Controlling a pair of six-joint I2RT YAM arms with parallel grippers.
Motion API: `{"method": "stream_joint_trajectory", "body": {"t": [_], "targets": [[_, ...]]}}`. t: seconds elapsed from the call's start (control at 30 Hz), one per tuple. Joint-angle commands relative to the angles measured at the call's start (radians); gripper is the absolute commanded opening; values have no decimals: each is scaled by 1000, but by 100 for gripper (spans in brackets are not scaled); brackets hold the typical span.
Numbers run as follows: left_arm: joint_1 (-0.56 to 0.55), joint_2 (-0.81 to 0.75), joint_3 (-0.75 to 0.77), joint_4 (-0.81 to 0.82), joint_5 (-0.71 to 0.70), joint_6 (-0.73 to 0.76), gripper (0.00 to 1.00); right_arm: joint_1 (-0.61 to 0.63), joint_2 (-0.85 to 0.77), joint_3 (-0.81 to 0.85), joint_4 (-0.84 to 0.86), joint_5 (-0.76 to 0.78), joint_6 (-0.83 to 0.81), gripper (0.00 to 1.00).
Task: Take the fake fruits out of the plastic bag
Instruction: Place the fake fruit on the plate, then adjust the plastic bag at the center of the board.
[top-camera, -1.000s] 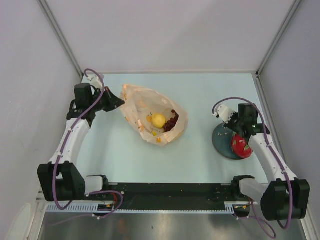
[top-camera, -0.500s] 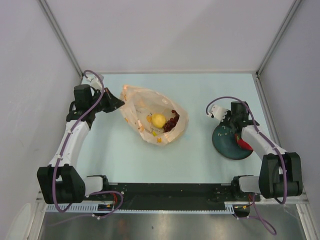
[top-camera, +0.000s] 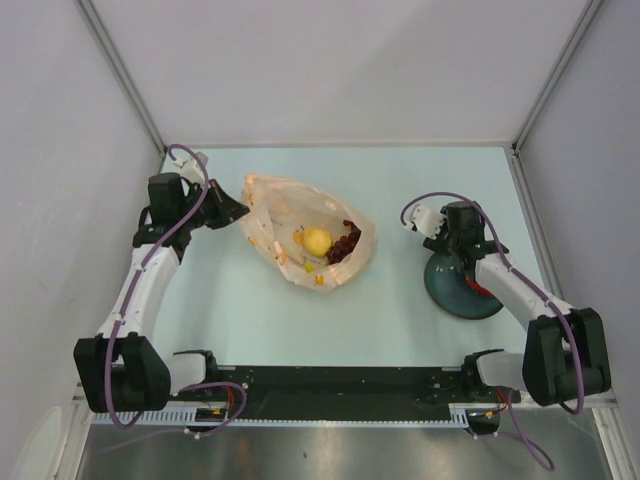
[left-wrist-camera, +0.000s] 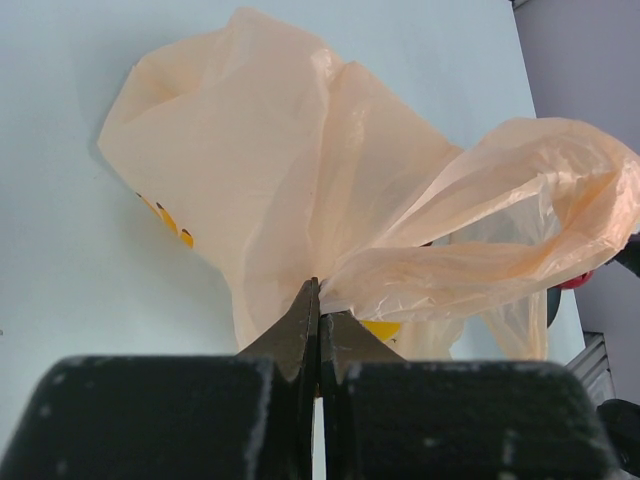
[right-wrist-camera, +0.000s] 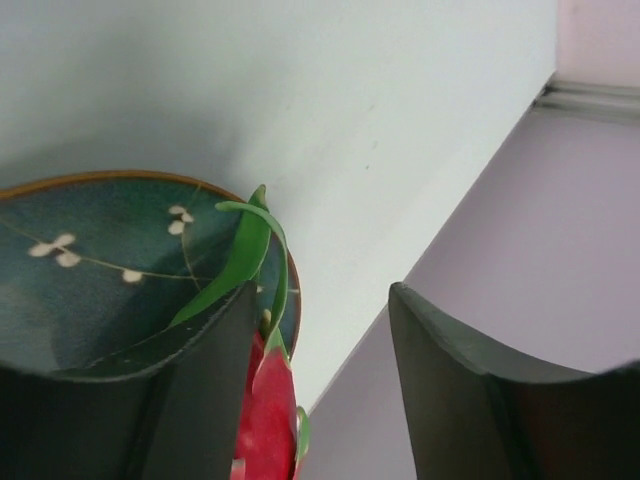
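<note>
Top view: Your left gripper (top-camera: 232, 208) pinches the plastic bag (top-camera: 290, 205) at its left edge. A yellow fruit (top-camera: 317, 240) and a dark red cluster (top-camera: 344, 243) lie inside. Your right gripper (top-camera: 452, 258) hangs over the plate (top-camera: 445, 292).
Left wrist: Jaws are clamped flat on a fold of film.
Right wrist: Jaws are parted and grip nothing. The red dragon fruit (right-wrist-camera: 265, 420) sits at the plate's rim, clear of the fingers.
Risk: Sweep low sideways and you may roll it off. The thin film could also slip or tear.
</note>
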Motion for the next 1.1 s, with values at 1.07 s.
{"method": "stream_joint_trajectory", "body": {"t": [1.07], "targets": [[71, -323, -168, 25, 170, -320, 0, 708, 177, 274, -243, -399, 655, 40]]}}
